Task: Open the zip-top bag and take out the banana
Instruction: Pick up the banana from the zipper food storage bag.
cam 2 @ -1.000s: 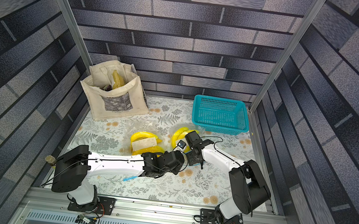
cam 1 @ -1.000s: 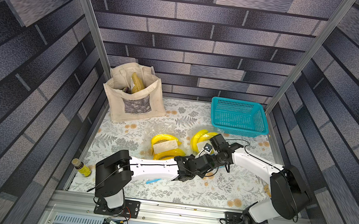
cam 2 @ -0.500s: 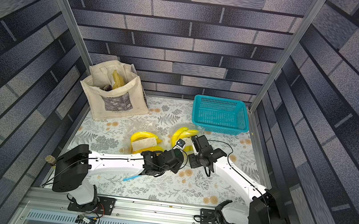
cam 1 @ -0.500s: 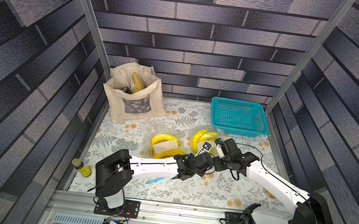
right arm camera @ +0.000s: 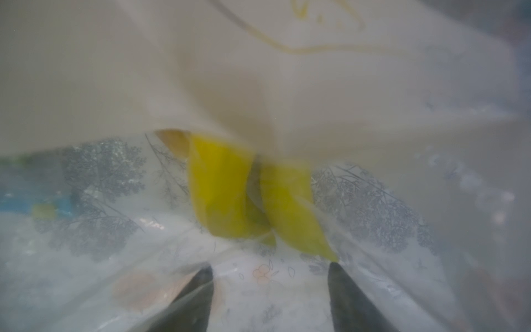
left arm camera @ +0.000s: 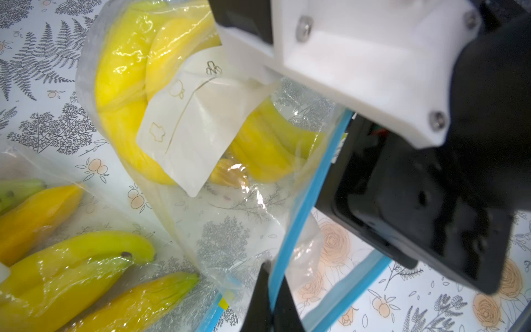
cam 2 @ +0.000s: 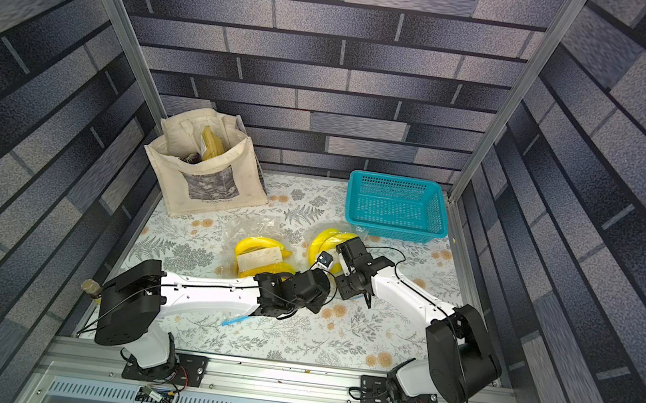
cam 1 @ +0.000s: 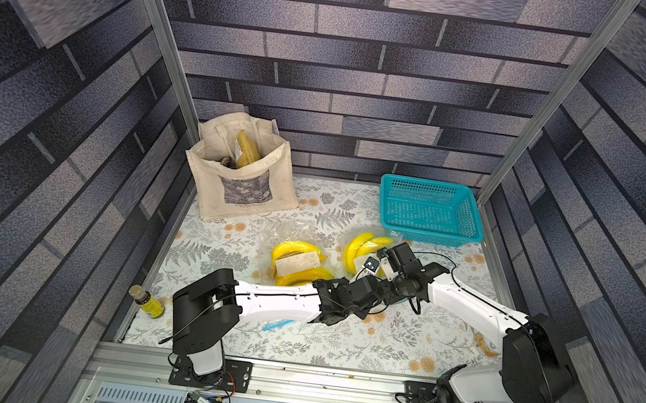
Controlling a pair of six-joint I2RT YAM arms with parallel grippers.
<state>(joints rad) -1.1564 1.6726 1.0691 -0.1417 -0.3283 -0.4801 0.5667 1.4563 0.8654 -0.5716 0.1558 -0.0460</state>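
While both arms meet over the floral mat [cam 1: 338, 338], layout: read left to right in a top view.
Bottle [cam 1: 147, 301]: upright at the table's left edge, beside the left arm's base.
Tote [cam 1: 239, 184]: standing at back left, mouth open, items inside.
Second bagged bunch [cam 1: 299, 260]: flat on the mat, left of centre, clear of both grippers.
Left gripper [left arm camera: 271, 284]: jaws pinched together on the blue zip strip [left arm camera: 304, 207] of the zip-top bag [left arm camera: 230, 218].
Bag position: right of centre, just in front of the basket; zip edge raised off the mat at the pinch.
Banana [left arm camera: 120, 95]: inside that bag, partly behind its white label panel [left arm camera: 195, 126].
Right gripper [right arm camera: 270, 276]: jaws part-way apart, nothing clasped; banana ends just ahead of the tips. Film blurs the view; cannot tell whether the tips are inside the mouth.
Basket [cam 1: 429, 211]: teal, back right.
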